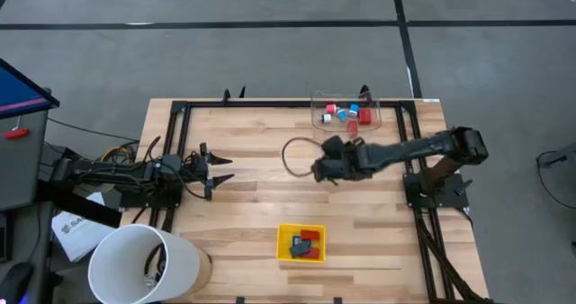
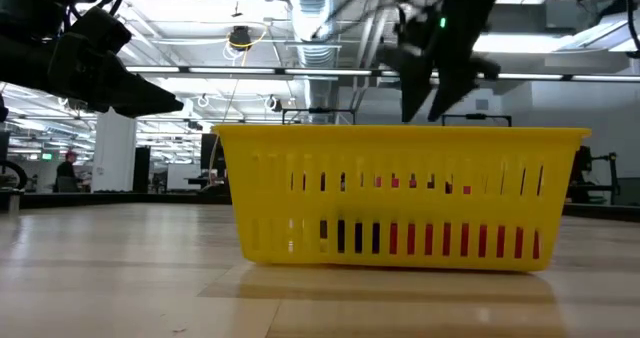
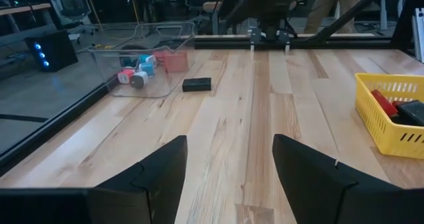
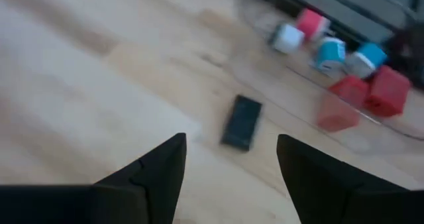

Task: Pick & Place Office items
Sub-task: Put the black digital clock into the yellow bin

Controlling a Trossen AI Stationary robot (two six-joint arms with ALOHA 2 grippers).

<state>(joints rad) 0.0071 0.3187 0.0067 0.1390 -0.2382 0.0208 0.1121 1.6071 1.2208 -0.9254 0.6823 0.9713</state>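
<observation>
The right gripper [image 4: 228,164], fingers apart and empty, hovers just short of a flat black piece [image 4: 241,122], seemingly beside the clear box [image 4: 344,111].

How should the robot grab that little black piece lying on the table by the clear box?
Probably from straight above, pinching the two long sides across its narrow width. The black piece lies flat on the bare wooden table, just outside the clear box, so only its thin edges offer a grip. The right gripper, open above it, looks best placed.
</observation>
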